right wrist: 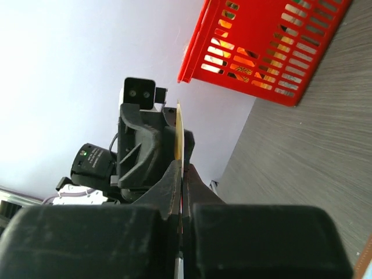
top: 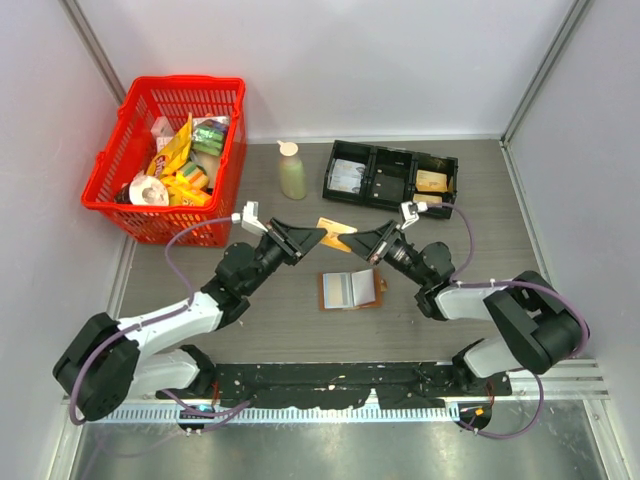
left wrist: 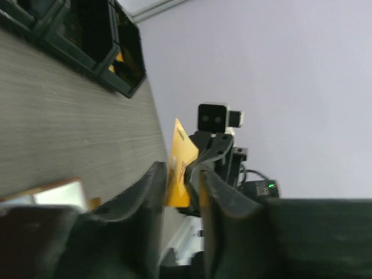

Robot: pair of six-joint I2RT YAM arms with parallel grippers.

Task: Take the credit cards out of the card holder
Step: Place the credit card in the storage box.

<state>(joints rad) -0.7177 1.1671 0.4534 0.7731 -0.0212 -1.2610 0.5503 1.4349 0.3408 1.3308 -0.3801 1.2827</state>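
Observation:
An orange-yellow credit card (top: pixel 335 232) hangs in the air between my two grippers, above the table's middle. My right gripper (top: pixel 354 241) is shut on the card's right end; in the right wrist view the card (right wrist: pixel 179 131) runs edge-on out of the pressed fingertips of the right gripper (right wrist: pixel 182 168). My left gripper (top: pixel 317 236) stands at the card's other end, its fingers apart. In the left wrist view the card (left wrist: pixel 181 160) sits in the gap of the left gripper (left wrist: pixel 179 174) with space beside it. The brown card holder (top: pixel 350 289) lies open on the table below.
A red basket (top: pixel 185 83) of snack packets stands at the back left. A pale green bottle (top: pixel 292 172) stands beside it. At the back right is a black three-compartment tray (top: pixel 390 148), with tan cards (top: pixel 432 181) in its right compartment.

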